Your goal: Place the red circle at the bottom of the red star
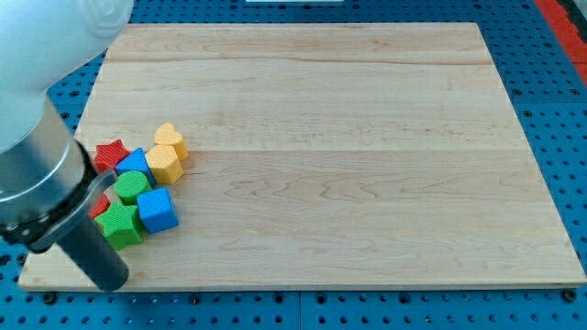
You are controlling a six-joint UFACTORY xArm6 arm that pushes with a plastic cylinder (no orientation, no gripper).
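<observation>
Red circle (99, 205) lies half hidden behind the rod, touching the green star (120, 225), below the red star (111, 153). Light, rigid, slides easily (push its side). My tip cannot be made out; no pincer fitted.

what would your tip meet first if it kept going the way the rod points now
Probably the wooden board's top: my tip points toward the view's bottom right, where only the wooden board's bottom edge lies. The green star block sits above it; depth is unclear.
</observation>
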